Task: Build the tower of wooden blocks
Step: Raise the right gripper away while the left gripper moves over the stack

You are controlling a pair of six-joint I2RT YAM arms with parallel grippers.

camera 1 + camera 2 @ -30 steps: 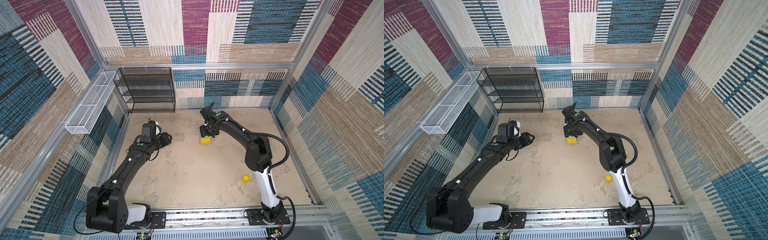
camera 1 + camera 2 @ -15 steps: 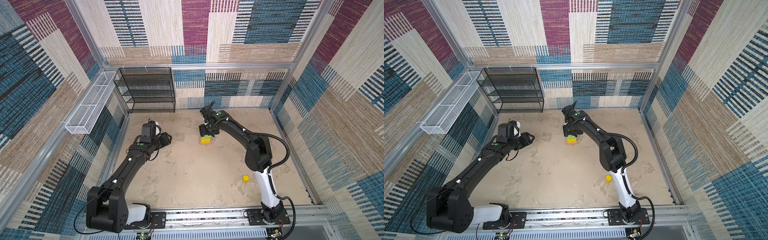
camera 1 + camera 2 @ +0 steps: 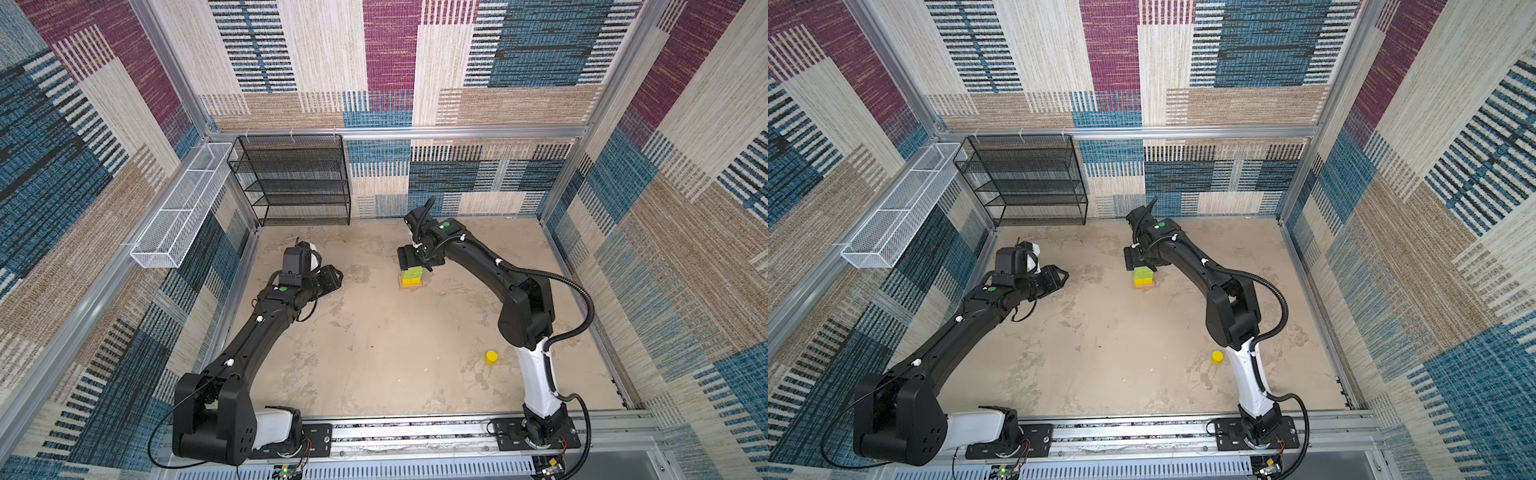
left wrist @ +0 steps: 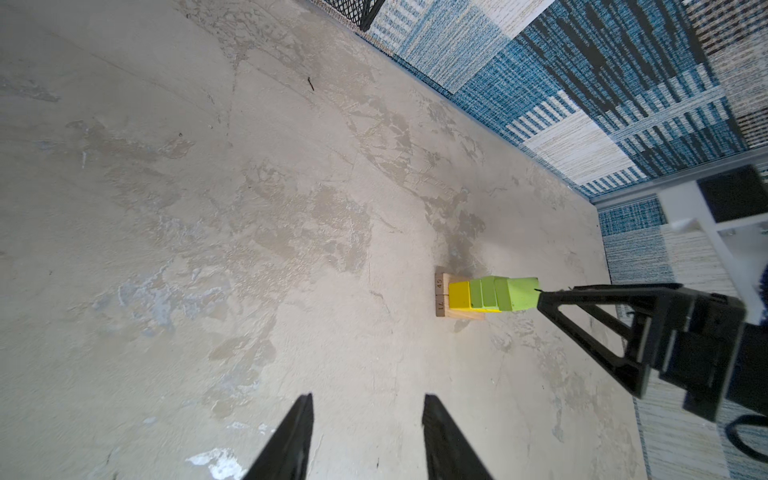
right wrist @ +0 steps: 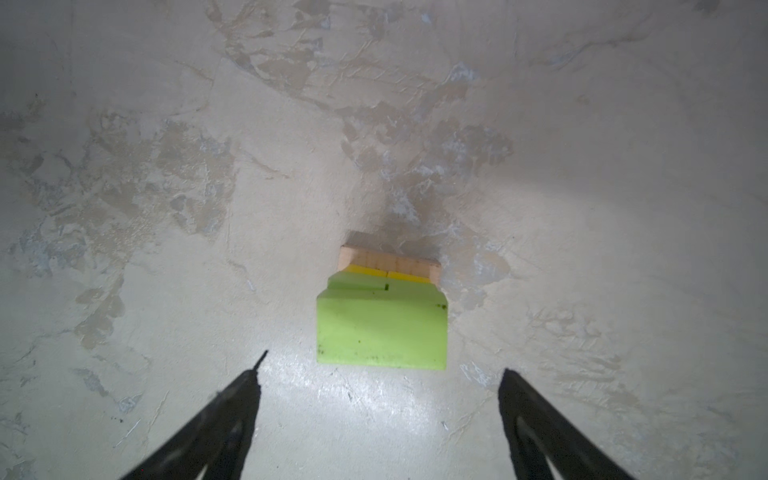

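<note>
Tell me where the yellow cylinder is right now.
The yellow cylinder stands alone on the table, low on the right in both top views. It is beside the right arm's white lower link, well away from the block tower.

Both top views: 1 stereo head, high over the front rail (image 3: 415,432), tilted down twd the back wall (image 3: 415,104). Wide and far. They share nearly the whole cell, incl. floor (image 3: 374,332), both arms and the wood block tower (image 3: 411,276).

Right wrist cam: close above, looks steeply down on the tower's top betw. the right gripper (image 5: 384,360) tips.

Left wrist cam: low, looks across the floor past the left gripper (image 4: 369,397) tips, side-on at the tower from farther off. Also catches the right gripper.

All 4 views share the tower.
</note>
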